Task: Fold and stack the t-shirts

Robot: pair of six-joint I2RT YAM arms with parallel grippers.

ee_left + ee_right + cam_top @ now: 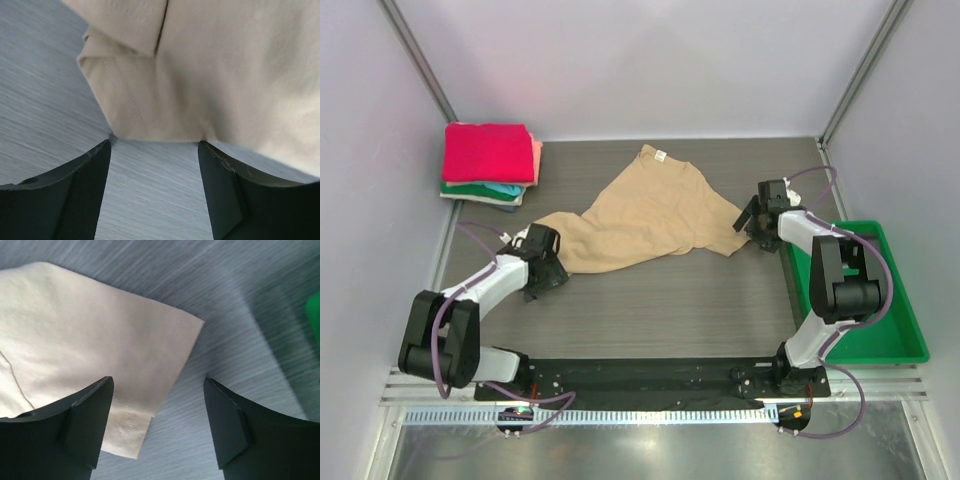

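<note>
A tan t-shirt [640, 220] lies crumpled and unfolded across the middle of the table. A stack of folded t-shirts [490, 165], pink-red on top with salmon, teal and green below, sits at the far left corner. My left gripper [548, 268] is open at the shirt's left end; in the left wrist view [155, 150] the tan hem [150, 100] lies just ahead of the fingertips. My right gripper [750, 222] is open at the shirt's right corner; in the right wrist view [159, 385] the tan sleeve corner [125, 370] lies between the fingers, nearer the left one.
A green plastic tray [865, 300] stands at the right side of the table, beside the right arm. White walls enclose the table on three sides. The black base rail [650, 375] runs along the near edge.
</note>
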